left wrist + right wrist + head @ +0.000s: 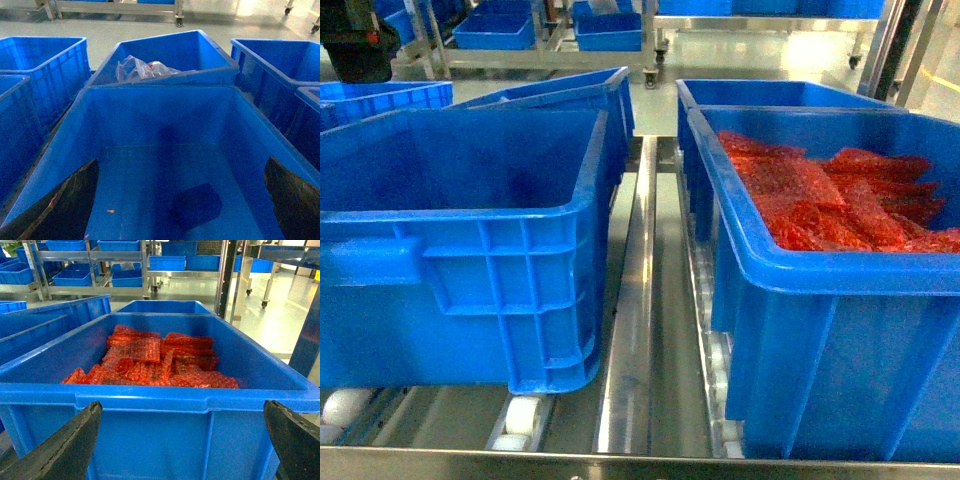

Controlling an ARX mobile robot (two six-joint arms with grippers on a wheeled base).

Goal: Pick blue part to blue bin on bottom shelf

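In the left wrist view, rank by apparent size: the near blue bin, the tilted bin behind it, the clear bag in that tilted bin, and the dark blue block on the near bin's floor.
1. Near blue bin, though nearness to the camera inflates it.
2. Tilted bin.
3 and 4. Clear bag and dark blue block look alike; the block is nearer, so no ranking.
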